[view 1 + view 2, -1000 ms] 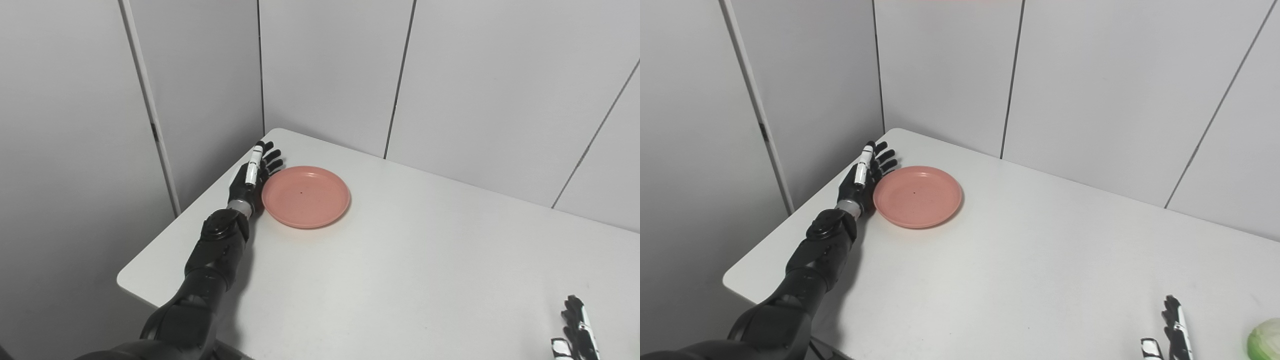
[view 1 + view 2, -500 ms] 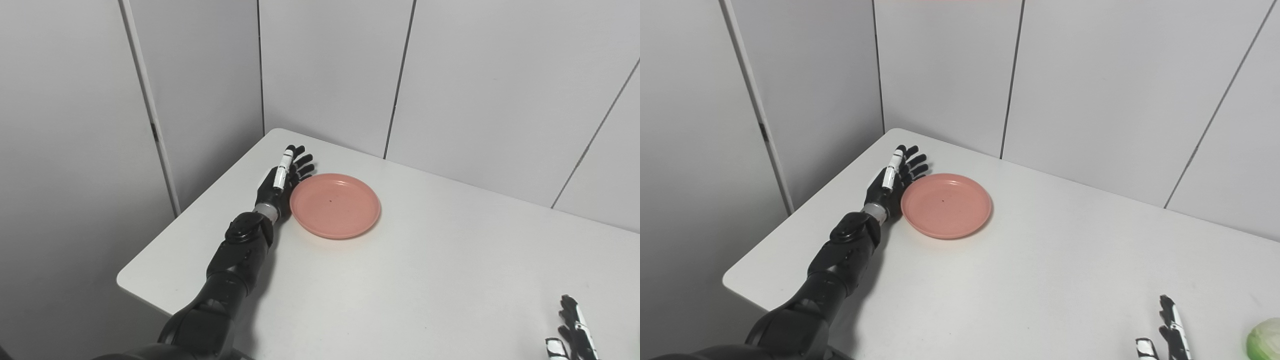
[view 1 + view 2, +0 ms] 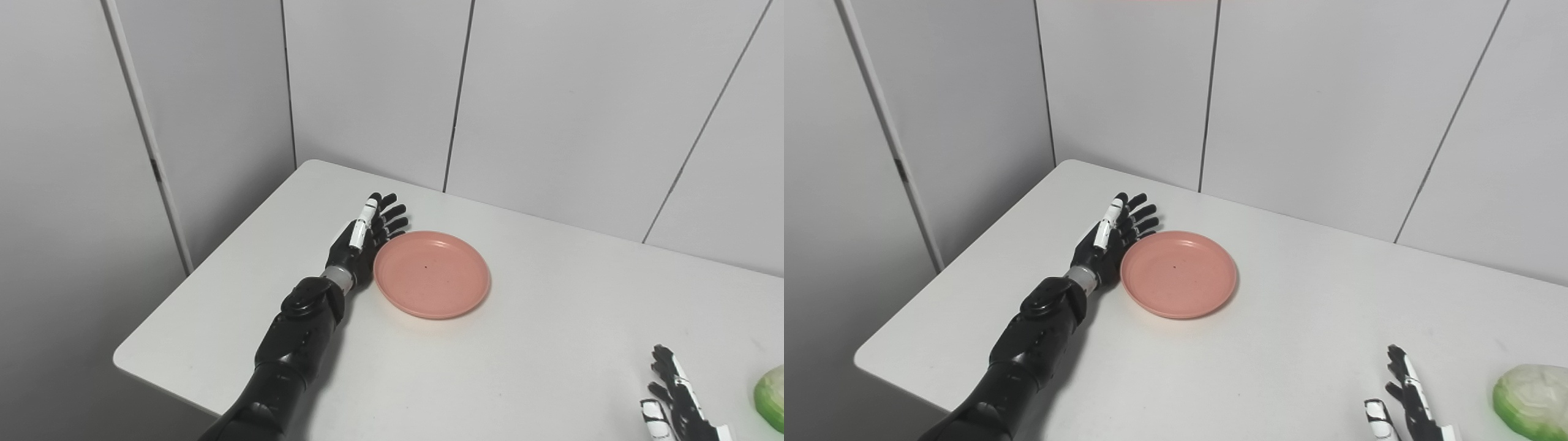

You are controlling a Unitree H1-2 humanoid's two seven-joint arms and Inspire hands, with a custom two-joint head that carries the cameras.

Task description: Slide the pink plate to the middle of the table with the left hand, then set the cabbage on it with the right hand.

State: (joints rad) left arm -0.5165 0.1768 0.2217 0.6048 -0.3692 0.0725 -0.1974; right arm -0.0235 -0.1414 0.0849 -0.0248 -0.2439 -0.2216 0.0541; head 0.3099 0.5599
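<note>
My left robot hand (image 3: 361, 242), fingers spread flat, presses the plate's (image 3: 432, 274) left rim; my empty, splayed right robot hand (image 3: 1409, 404) waits beside the cabbage (image 3: 1532, 401).

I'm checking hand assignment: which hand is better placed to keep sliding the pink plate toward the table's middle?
Left. The left hand rests open, edge-on against the pink plate; the right hand sits far off, beside the cabbage.

No readable text, labels, brands, numbers or signs anywhere in view.
</note>
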